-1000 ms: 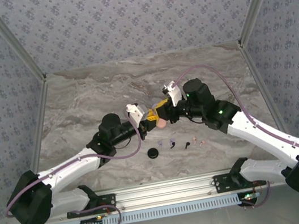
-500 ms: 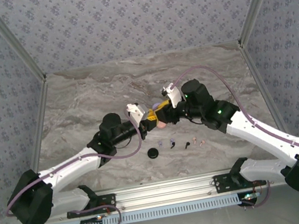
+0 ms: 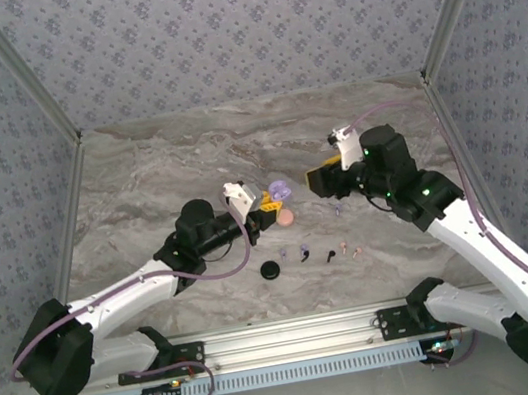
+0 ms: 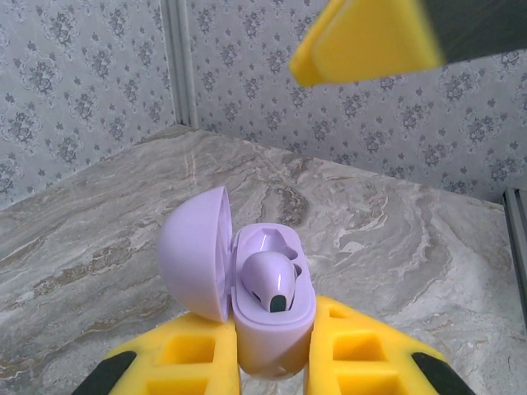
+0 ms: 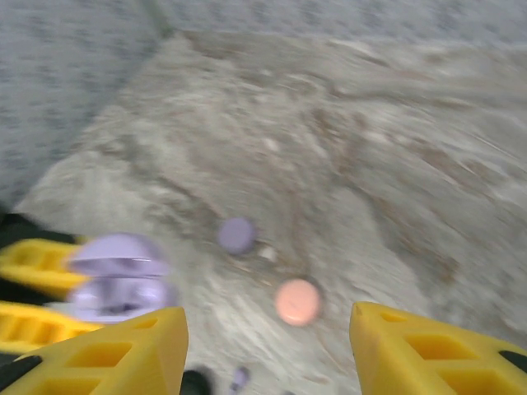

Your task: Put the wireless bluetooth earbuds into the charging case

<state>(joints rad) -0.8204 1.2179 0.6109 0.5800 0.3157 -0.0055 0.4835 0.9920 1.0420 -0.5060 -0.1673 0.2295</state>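
Gripping open lilac charging case in L tool, clenched on its lower body

Showing one lilac earbud seated inside, w/ lid swung open to the side (other well hard to read). Hovering w/ R tool released and empty, off to the right of the case, above the bench. Leaving loose earbuds in a short row on the bench nearer the arm bases, next to a black disc, w/ pink disc near the case
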